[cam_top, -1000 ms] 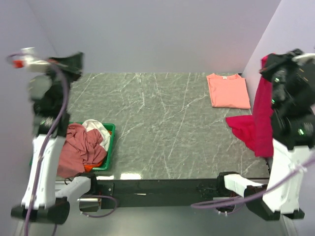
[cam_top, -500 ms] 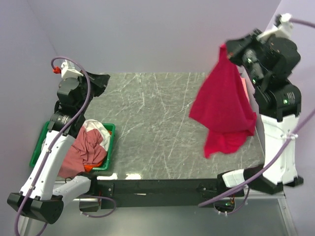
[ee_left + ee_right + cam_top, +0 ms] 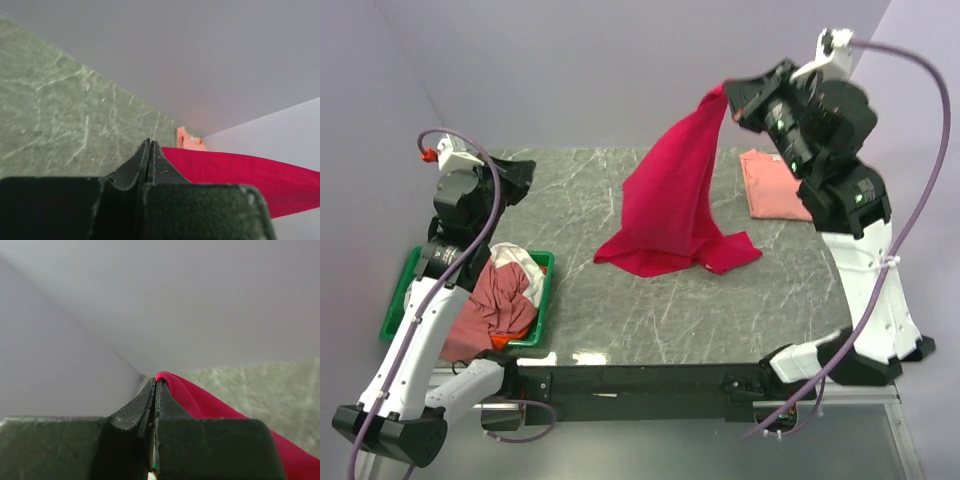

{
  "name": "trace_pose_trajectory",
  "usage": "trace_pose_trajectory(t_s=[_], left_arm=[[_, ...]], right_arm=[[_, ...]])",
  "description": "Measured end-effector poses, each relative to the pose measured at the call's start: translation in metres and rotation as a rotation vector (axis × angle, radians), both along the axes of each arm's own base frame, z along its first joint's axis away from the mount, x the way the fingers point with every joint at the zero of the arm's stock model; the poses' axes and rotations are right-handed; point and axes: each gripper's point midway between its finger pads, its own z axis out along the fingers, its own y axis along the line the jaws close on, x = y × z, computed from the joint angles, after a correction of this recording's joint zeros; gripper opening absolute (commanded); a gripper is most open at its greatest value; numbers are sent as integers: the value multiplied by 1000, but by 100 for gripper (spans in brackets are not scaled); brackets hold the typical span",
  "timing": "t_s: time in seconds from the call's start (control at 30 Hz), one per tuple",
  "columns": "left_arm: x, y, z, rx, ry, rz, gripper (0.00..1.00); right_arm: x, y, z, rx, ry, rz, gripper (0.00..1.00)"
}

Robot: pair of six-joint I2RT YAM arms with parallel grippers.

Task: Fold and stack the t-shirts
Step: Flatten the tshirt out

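Observation:
My right gripper (image 3: 728,92) is shut on the crimson-red t-shirt (image 3: 670,200) and holds one end high above the table's back middle; the shirt hangs down and its lower part lies on the marble. In the right wrist view the red cloth (image 3: 200,400) is pinched at the shut gripper (image 3: 156,382). A folded salmon-pink t-shirt (image 3: 770,190) lies at the back right, partly hidden by the right arm. My left gripper (image 3: 525,170) is shut and empty above the table's back left; the left wrist view shows it shut (image 3: 150,145), with the red shirt (image 3: 240,175) beyond.
A green tray (image 3: 535,300) at the left front holds a heap of dusty rose, white and orange t-shirts (image 3: 490,300). Grey-lilac walls stand behind and to both sides. The marble table (image 3: 620,310) has a dark front edge.
My right gripper has swung the red shirt from the right edge up and over to the back middle, and its lower part now rests on the table. The left arm came down and right.

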Motion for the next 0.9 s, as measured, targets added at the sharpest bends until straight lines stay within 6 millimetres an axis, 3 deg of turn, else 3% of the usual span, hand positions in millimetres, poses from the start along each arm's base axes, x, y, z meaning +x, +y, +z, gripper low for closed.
trace_pose_trajectory(t_s=[0.07, 0.13, 0.27, 0.33, 0.47, 0.6, 0.9], left_arm=[[-1, 0, -16, 8, 28, 1, 3], [1, -3, -43, 23, 89, -6, 8], [8, -23, -118, 79, 278, -56, 19], [8, -33, -143, 100, 343, -85, 22], [11, -46, -189, 133, 468, -130, 28], [16, -58, -223, 151, 560, -166, 36], [5, -91, -317, 247, 817, -278, 37]], right_arm=[[2, -11, -33, -23, 48, -38, 0], [5, -26, -74, -51, 125, -84, 0], [17, -62, -166, -82, 295, -195, 0], [21, -80, -216, -92, 396, -242, 0], [18, -105, -284, -103, 545, -308, 0], [14, -114, -307, -94, 595, -320, 0], [16, -111, -301, -63, 574, -297, 0]])
